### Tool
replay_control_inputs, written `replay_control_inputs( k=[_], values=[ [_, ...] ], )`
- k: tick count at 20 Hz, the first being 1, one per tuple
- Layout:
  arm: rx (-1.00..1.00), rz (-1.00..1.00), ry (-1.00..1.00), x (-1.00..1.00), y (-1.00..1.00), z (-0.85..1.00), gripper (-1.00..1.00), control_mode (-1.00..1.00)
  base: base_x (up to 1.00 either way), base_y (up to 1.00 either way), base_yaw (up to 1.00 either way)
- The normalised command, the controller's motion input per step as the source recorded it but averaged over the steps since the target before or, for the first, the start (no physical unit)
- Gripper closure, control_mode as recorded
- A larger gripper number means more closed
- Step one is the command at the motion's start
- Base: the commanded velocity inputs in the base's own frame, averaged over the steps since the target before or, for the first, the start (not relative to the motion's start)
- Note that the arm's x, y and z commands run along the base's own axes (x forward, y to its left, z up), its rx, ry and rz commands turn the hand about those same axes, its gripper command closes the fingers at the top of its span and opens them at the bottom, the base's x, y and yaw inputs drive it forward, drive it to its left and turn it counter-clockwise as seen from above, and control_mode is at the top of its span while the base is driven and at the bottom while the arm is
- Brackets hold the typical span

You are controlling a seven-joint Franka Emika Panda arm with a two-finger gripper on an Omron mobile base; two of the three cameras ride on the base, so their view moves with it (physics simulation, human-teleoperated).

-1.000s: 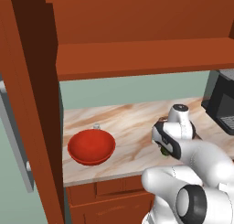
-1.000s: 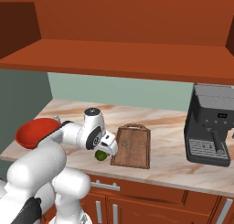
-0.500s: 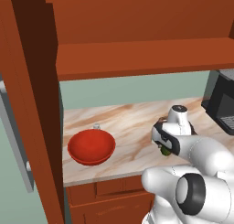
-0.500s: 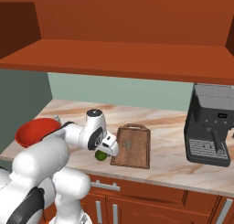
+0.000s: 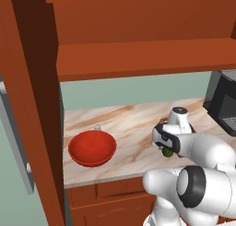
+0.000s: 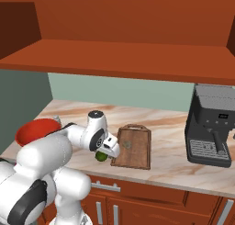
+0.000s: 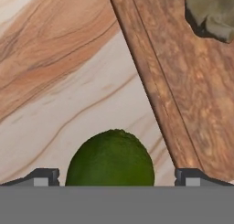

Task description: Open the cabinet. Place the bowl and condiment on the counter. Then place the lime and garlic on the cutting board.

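From the left base view, I am reaching my claw (image 5: 166,146) down low over the beige marble surface (image 5: 129,128), and the dark green lime (image 5: 167,151) is showing just under my hand, down at the surface. The red bowl (image 5: 92,147) is sitting on the surface well to the left of my arm, with the silvery cap of the condiment shaker (image 5: 97,127) peeking up just behind its far rim. The cabinet (image 5: 27,105) is standing open, its door with a grey bar handle (image 5: 16,142) swung out at the left edge, and a black coffee machine (image 5: 223,100) is standing at the far right. From the right base view, my claw (image 6: 106,150) is hanging just beside the near left corner of the cutting board (image 6: 133,147), with the lime (image 6: 100,155) below it on the surface (image 6: 170,146) rather than on the board; the bowl (image 6: 37,130) is sitting to the left behind my arm and the coffee machine (image 6: 215,124) is standing to the right. From the hand view, my claw (image 7: 117,177) is standing wide open, its two tips on either side of the lime (image 7: 110,159) without pressing it. The lime is lying on the surface (image 7: 59,81) just beside the edge of the cutting board (image 7: 183,81), and the grey-beige garlic (image 7: 211,12) is resting on the board, well apart from the lime.
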Motion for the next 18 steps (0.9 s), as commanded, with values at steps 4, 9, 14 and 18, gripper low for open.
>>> replay_control_inputs(
  k=[4, 9, 14, 18],
  values=[
    [-0.01, -0.02, 0.00, 0.01, 0.01, -0.07, -1.00, -1.00, 0.00, 0.00, 0.00],
    [-0.01, -0.03, 0.02, 0.00, 0.00, -0.04, -1.00, -1.00, 0.00, 0.00, 0.00],
    [-0.01, -0.03, 0.02, 0.00, 0.00, -0.07, -1.00, -1.00, 0.00, 0.00, 0.00],
    [-0.01, -0.04, 0.01, 0.00, 0.00, -0.12, -1.00, -1.00, 0.00, 0.00, 0.00]
  ],
)
